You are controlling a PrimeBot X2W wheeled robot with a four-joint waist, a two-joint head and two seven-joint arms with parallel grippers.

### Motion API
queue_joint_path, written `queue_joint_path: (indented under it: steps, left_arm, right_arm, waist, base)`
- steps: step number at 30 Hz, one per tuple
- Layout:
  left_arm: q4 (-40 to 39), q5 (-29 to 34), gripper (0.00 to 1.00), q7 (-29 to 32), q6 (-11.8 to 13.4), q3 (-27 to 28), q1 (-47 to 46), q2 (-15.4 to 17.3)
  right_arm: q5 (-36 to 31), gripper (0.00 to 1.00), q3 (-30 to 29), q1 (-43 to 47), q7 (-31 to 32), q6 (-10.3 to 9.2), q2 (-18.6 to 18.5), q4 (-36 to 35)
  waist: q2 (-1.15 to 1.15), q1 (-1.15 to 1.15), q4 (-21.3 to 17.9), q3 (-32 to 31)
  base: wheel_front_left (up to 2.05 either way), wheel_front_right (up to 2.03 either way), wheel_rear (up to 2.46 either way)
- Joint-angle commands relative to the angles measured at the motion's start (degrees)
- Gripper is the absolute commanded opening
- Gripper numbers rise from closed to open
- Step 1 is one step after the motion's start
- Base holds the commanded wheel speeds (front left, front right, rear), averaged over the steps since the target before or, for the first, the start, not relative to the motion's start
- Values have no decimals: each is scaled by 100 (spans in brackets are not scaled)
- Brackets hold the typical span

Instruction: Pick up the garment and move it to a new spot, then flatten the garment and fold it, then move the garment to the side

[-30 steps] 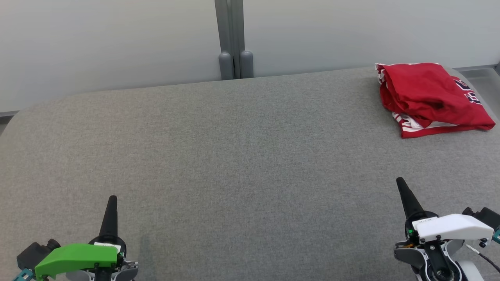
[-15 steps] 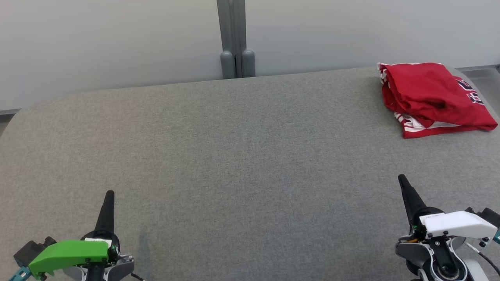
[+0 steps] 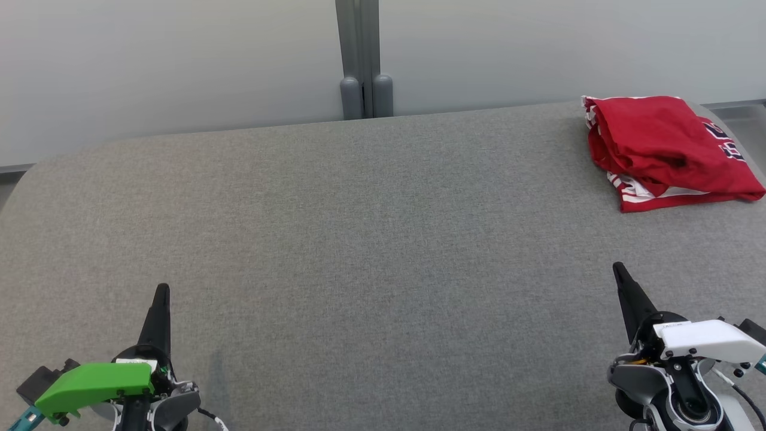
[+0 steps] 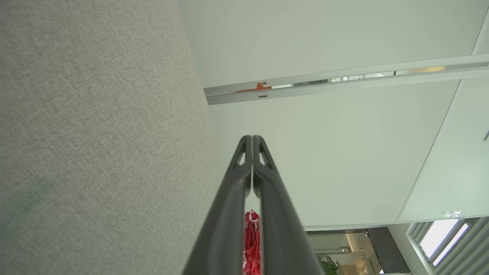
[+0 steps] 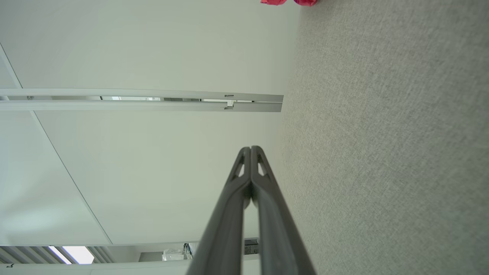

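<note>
- Garment [image 3: 664,149]: a red top with white striped trim and dark lettering, lying at the far right corner of the desk [image 3: 383,239], close to the far and right edges.
- It sits in a loose, roughly rectangular fold with layers stacked and one hem showing underneath. It looks folded and set aside, so the task seems near its end, though a first pick-up cannot be ruled out.
- Left gripper [image 3: 161,292]: closed and empty, low over the near left of the desk, well apart from the garment.
- Right gripper [image 3: 617,269]: closed and empty at the near right, the closer one to the garment but not touching it.
- If a grasp is called for, the right gripper should open first, reach to the far right and pinch the near hem through all layers, so the stack lifts as one and does not spill.
- Keep the pull toward the middle, since the corner leaves little margin before cloth slides off.
- Around: a pale wall [image 3: 179,60] and a grey post [image 3: 365,60] stand behind the far edge.
- Nothing lies between the grippers and the garment.
</note>
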Motion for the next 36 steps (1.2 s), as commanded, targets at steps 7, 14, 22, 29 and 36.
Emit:
queue_joint_path:
  steps: [7,14,22,29,36]
  left_arm:
    - [44,-343,0,109,-70,84,-180,15]
    - [67,-502,0,156,-91,126,-216,1]
    - [66,-472,0,178,-91,143,-211,-15]
    - [67,-450,0,194,-90,157,-212,-28]
    - [69,-435,0,201,-90,170,-214,-41]
  right_arm:
    - [334,0,-91,-117,109,2,17,44]
    - [487,0,-139,-131,171,2,37,65]
    - [463,0,-157,-126,181,2,48,66]
    - [446,0,-171,-128,193,2,59,67]
    - [431,0,-184,-129,202,2,70,68]
  waist:
    - [0,0,17,9]
    - [0,0,29,14]
    - [0,0,29,14]
    - [0,0,29,14]
    - [0,0,29,14]
  base:
    - [0,0,0]
    - [0,0,0]
    - [0,0,0]
    - [0,0,0]
    - [0,0,0]
